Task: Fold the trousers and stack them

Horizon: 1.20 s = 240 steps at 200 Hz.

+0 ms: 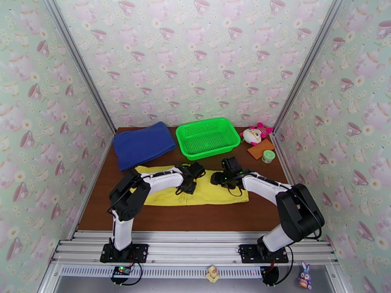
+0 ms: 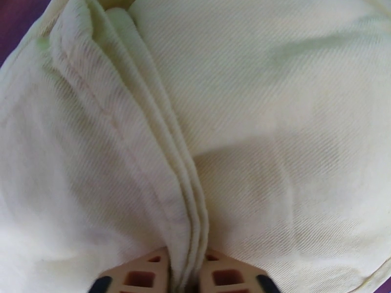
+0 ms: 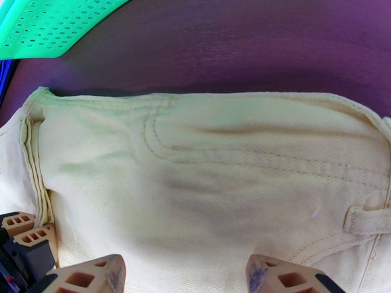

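Observation:
The yellow trousers (image 1: 215,195) lie folded in a long strip across the middle of the brown table. My left gripper (image 1: 191,180) is down on their middle. In the left wrist view it (image 2: 188,275) is shut on a raised ridge of layered trouser edge (image 2: 161,142). My right gripper (image 1: 218,178) hovers just right of it, facing left. The right wrist view shows this gripper (image 3: 188,280) open, its fingertips (image 3: 93,279) wide apart just above the trousers' pocket seam and belt loop (image 3: 364,221). The left gripper's fingers (image 3: 24,231) show at that view's lower left.
A folded dark blue cloth (image 1: 142,144) lies at the back left. A green basket (image 1: 209,137) stands behind the trousers. A pink plush toy (image 1: 256,134), a brown square (image 1: 260,149) and a small jar (image 1: 267,156) sit at the back right. Bare table (image 1: 195,218) lies in front.

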Each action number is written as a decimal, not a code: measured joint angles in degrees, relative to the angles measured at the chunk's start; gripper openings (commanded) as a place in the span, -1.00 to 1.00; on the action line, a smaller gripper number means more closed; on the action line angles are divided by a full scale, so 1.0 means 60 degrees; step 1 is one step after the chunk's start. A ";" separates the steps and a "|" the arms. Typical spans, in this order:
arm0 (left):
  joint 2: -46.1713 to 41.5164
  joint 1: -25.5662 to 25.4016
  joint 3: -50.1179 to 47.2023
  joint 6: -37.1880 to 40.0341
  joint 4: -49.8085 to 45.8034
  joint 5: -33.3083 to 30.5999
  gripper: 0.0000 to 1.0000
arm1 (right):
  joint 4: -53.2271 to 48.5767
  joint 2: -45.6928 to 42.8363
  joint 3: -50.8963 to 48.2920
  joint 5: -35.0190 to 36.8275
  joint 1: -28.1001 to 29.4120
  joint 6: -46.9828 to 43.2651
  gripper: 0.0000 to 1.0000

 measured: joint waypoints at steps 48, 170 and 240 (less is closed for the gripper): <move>-0.1169 0.0193 -0.0178 -0.0109 -0.0517 -0.0353 -1.00 | 0.0189 0.0036 -0.0248 -0.0018 -0.0339 0.0004 0.36; -0.6925 0.8244 0.1158 0.2266 -0.3847 -0.0645 -1.00 | 0.0463 0.0248 -0.0266 -0.0506 -0.0616 -0.0036 0.36; -0.5778 1.0510 0.1745 0.3901 -0.3078 -0.1854 -1.00 | 0.0244 0.0634 0.0386 -0.1086 -0.0634 -0.0361 0.35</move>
